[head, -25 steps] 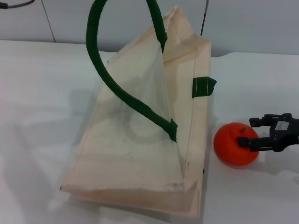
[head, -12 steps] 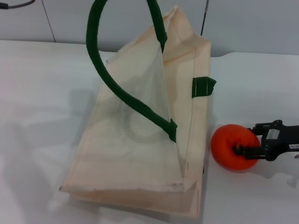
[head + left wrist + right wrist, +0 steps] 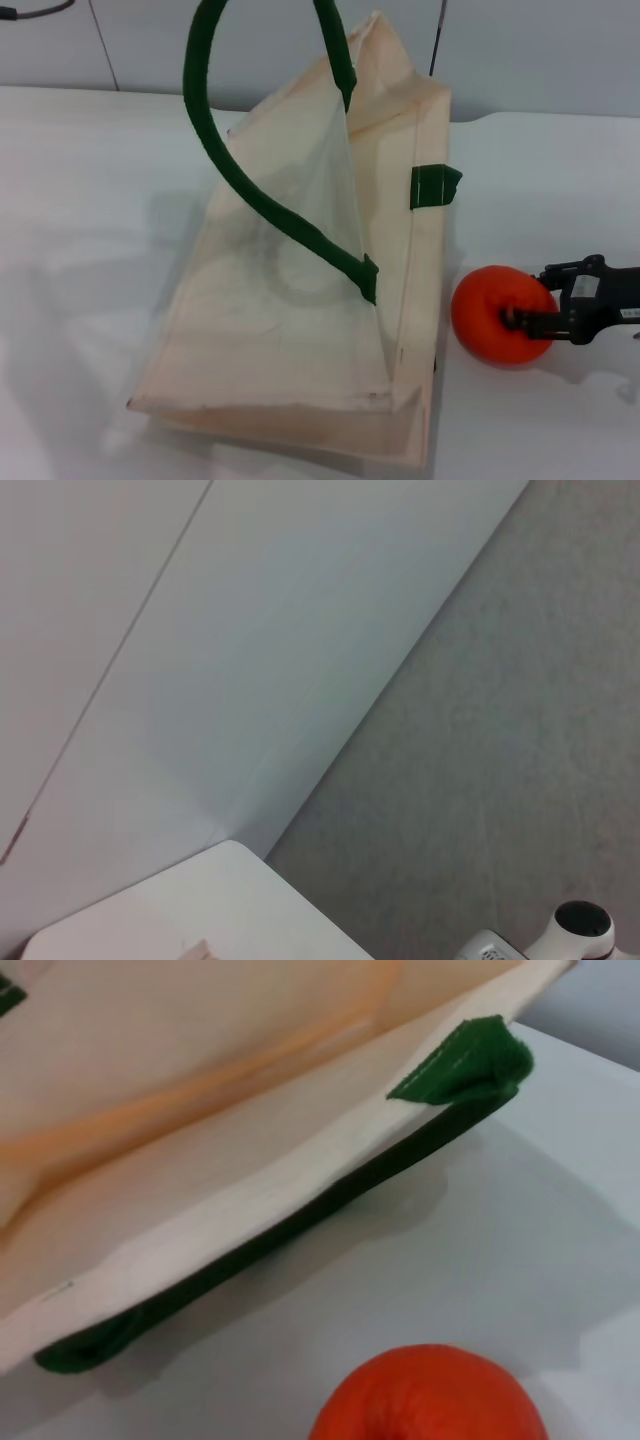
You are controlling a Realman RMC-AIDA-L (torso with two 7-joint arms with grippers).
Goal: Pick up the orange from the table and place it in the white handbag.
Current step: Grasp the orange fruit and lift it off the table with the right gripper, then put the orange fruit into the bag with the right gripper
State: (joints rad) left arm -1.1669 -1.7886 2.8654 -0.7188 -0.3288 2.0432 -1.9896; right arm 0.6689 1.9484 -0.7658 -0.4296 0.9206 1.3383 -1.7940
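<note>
Right hand (image 3: 512, 321) low at right edge, fingers closed on the orange (image 3: 495, 315); left arm unseen.

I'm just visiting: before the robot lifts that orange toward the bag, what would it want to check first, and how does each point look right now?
1. Right tool at the orange: ok, it is against the fruit's side.
2. Firm grip on the orange: cannot tell.
3. Orange resting on the table: ok, not yet lifted.
4. White handbag mouth held open: ok; one green handle is pulled up.
5. Orange beside the bag, not caught under it: ok.
6. Left tool: cannot tell, out of sight.
</note>
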